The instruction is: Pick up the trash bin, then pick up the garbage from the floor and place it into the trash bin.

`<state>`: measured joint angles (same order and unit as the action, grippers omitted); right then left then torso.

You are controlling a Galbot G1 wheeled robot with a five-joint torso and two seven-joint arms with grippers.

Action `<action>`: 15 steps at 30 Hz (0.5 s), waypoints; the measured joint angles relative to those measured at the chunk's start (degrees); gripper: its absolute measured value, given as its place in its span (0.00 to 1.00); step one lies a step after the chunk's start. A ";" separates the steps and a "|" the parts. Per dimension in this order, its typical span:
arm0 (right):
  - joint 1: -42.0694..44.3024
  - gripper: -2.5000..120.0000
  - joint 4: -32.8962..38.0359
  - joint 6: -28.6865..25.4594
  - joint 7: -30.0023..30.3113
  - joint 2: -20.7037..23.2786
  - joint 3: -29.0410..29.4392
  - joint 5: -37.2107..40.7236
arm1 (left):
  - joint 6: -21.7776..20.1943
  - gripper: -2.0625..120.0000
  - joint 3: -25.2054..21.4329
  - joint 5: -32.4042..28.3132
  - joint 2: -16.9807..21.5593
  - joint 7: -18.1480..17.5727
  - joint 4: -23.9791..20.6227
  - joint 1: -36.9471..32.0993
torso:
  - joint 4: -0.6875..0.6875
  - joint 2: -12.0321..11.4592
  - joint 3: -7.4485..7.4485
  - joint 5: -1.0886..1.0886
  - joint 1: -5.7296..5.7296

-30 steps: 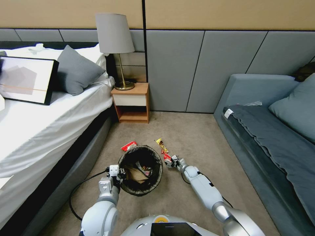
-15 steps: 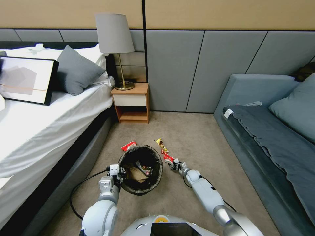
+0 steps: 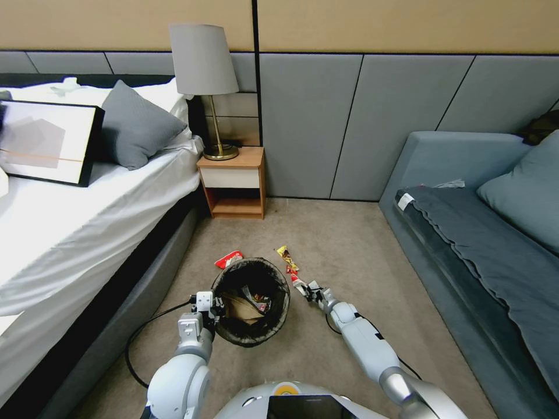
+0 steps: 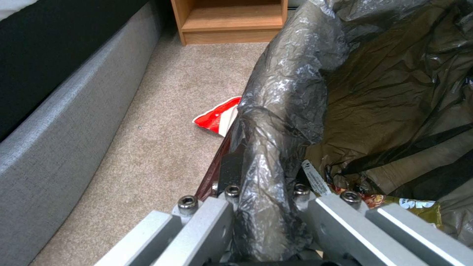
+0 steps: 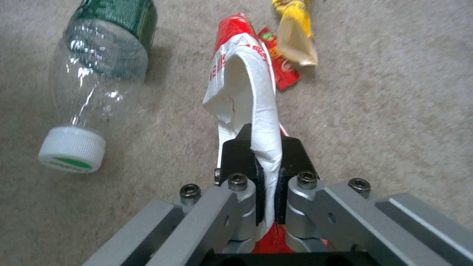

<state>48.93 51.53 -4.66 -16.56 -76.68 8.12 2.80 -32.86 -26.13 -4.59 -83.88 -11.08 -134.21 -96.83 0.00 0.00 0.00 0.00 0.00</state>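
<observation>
the left tool was clamped on the near left rim of the trash bin, pinching the dark bag folded over that rim; the left wrist view showed the crinkled bag squeezed between its fingers. the bin sat on the carpet floor between the bed and the sofa, with tan paper and wrappers already lying inside. the right tool was low over the floor just to the right of the bin, its black fingers closed on a red and white wrapper that stuck up out of the grip. just beyond it on the carpet lay a yellow wrapper and a small red wrapper, near each other. a clear bottle with a green label and white cap lay on its side beside the held wrapper. another red wrapper lay on the floor at the bin's far left side, towards the nightstand
</observation>
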 joint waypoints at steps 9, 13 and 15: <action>5.98 0.02 15.21 -2.15 5.92 1.63 2.47 6.35 | -0.02 0.02 0.11 0.05 0.25 0.06 0.21 0.10 | -0.01 0.00 0.00 0.00 0.00; 8.85 0.02 24.67 -6.17 6.49 2.35 4.17 6.70 | -0.02 0.02 0.38 0.05 0.30 0.06 0.49 0.22 | 0.00 0.00 0.00 0.00 0.00; 10.41 0.02 30.26 -6.86 6.61 2.77 4.77 7.69 | -0.02 0.02 0.41 0.05 0.39 0.06 0.65 0.28 | 0.00 0.00 0.00 -0.01 0.00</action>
<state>59.34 81.79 -11.52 -9.96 -73.91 12.89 10.49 -32.88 -25.72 -4.55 -83.49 -11.02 -133.56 -96.55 0.00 0.00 0.00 -0.01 0.00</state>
